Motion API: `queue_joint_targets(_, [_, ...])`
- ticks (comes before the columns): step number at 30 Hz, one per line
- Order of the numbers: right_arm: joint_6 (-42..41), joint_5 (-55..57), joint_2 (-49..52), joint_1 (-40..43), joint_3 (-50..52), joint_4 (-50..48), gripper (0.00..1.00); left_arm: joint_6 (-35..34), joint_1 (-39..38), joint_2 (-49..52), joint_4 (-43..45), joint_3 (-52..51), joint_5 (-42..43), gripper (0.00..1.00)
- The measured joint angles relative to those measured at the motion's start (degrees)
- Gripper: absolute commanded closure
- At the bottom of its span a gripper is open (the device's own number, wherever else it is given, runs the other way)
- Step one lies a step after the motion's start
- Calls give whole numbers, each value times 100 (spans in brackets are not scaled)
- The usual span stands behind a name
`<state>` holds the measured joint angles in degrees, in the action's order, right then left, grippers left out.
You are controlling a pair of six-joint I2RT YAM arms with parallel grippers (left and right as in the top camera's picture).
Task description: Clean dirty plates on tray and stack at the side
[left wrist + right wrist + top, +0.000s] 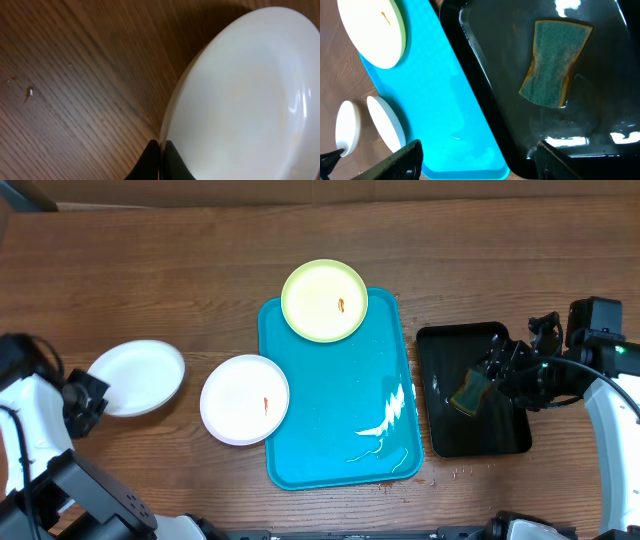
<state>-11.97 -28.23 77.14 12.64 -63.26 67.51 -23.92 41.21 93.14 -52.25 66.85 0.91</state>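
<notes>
The turquoise tray (340, 430) lies mid-table. A plate with a yellow-green rim (324, 301) and an orange smear sits on its far left corner; it also shows in the right wrist view (375, 35). A white plate with an orange smear (244, 399) overlaps the tray's left edge. A second white plate (136, 377) is held above the table at the left. My left gripper (90, 392) is shut on its rim, as the left wrist view shows (161, 150). My right gripper (480, 160) is open and empty above the black tray, near a green-yellow sponge (555, 62).
The black tray (505, 435) stands right of the turquoise tray and holds the wet sponge (468, 393). White wet streaks (385, 420) lie on the turquoise tray's right part. Bare wooden table surrounds the trays.
</notes>
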Motion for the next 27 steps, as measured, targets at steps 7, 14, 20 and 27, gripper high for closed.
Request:
queue_joint_targets(7, [0, 13, 0, -31, 0, -4, 26, 116, 116, 0, 356, -61, -48, 43])
queue_joint_targets(14, [0, 42, 0, -31, 0, -74, 25, 857, -120, 0, 81, -61, 1034, 44])
queue_joint_targets(20, [2, 116, 0, -31, 0, -92, 25, 1906, -1469, 0, -332, -98, 1320, 44])
queue_joint_targets(27, [0, 146, 0, -31, 0, -94, 25, 2315, -2815, 2, 192, -470, 363, 49])
